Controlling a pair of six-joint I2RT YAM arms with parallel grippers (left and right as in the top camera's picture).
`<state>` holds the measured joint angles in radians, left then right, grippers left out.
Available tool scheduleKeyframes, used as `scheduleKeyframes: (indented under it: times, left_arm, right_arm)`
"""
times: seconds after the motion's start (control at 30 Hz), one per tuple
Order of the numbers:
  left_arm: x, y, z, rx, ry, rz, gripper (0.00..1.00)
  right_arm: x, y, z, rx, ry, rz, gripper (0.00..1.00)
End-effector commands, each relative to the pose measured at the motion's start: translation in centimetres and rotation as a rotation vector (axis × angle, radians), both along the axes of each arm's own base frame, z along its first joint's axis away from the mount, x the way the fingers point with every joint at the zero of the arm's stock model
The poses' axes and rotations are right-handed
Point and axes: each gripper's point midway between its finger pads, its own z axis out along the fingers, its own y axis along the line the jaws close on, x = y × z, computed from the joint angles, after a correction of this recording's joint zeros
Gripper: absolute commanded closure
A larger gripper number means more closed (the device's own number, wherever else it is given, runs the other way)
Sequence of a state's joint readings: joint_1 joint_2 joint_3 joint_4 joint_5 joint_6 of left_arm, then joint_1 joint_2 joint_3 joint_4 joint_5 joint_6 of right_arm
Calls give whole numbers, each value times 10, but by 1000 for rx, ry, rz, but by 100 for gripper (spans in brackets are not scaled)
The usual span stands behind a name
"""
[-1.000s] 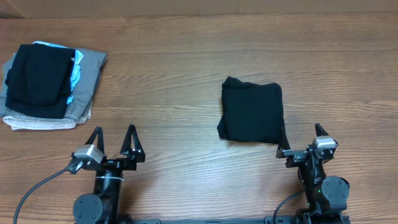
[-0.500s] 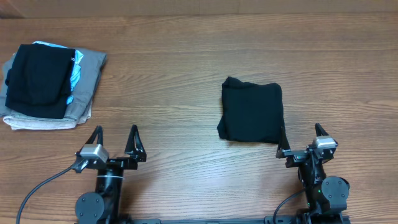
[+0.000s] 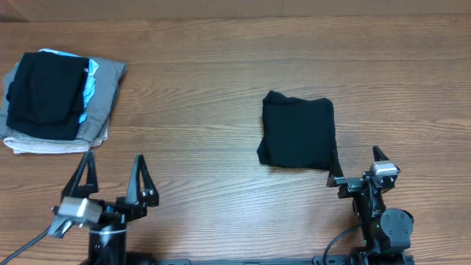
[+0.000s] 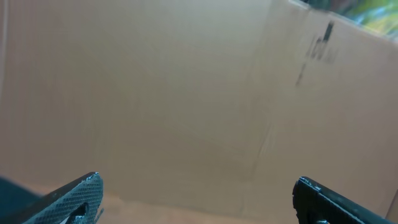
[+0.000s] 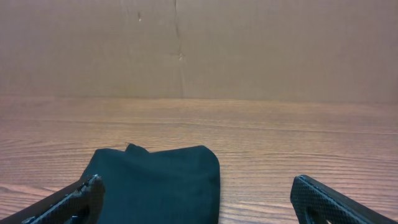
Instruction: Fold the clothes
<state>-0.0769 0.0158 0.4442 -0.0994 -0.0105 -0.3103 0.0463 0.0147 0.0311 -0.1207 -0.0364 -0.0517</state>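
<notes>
A folded black garment (image 3: 297,132) lies on the wooden table right of centre; it also shows in the right wrist view (image 5: 155,183). A stack of folded clothes (image 3: 55,99), black on top of blue, grey and beige, sits at the far left. My left gripper (image 3: 112,168) is open and empty near the front edge, tilted up; in the left wrist view (image 4: 198,198) it faces a brown cardboard wall. My right gripper (image 3: 355,158) is open and empty just in front of the black garment's near right corner; its fingers also show in the right wrist view (image 5: 199,202).
A brown cardboard wall (image 5: 249,50) stands along the table's far edge. Bare wood (image 3: 199,118) lies between the stack and the black garment.
My left gripper has moved left and towards the front edge and tilted upward. The right arm and both garments have not moved.
</notes>
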Motion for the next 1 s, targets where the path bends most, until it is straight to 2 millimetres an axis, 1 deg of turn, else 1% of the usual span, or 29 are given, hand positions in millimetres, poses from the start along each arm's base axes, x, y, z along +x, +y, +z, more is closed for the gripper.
scheduleKeyframes:
  times: [0.0,0.1,0.2,0.3,0.37,0.4,0.43,0.47,0.53,0.6,0.67,0.73,0.8,0.87,0.97]
  left_arm:
    - [-16,-1,24,13,-65,-9,0]
    - [-14,-1,18,15,-42,-7,0]
    - [-7,-2,0,21,35,-8,0]
    - [0,-2,-31,31,163,-9,0]
    - [3,-2,-61,40,285,-10,0]
    - [3,0,-70,47,324,3,0]
    - [5,8,-68,38,312,49,0]
    - [5,10,-63,26,290,62,0]
    - [5,10,-52,20,242,63,0]
    - [4,10,-45,19,214,61,0]
    - [5,10,-46,20,218,60,0]
    - [5,10,-53,23,244,63,0]
    - [5,18,-52,8,241,106,0]
    - [4,13,-46,-7,221,75,0]
    - [0,-5,-32,10,172,-33,0]
  right_arm:
    - [0,-3,0,7,-10,-14,0]
    - [0,-3,0,7,-10,-14,0]
    - [0,-3,0,7,-10,-14,0]
    - [0,-3,0,7,-10,-14,0]
    - [0,-3,0,7,-10,-14,0]
    - [0,-3,0,7,-10,-14,0]
    - [0,-3,0,7,-10,-14,0]
    - [0,-3,0,7,-10,-14,0]
    - [0,-3,0,7,-10,-14,0]
    - [0,-3,0,7,-10,-14,0]
    - [0,-3,0,7,-10,-14,0]
    - [0,-3,0,7,-10,-14,0]
    - [0,-3,0,7,-10,-14,0]
    - [0,-3,0,7,-10,-14,0]
    - [0,-3,0,7,-10,-14,0]
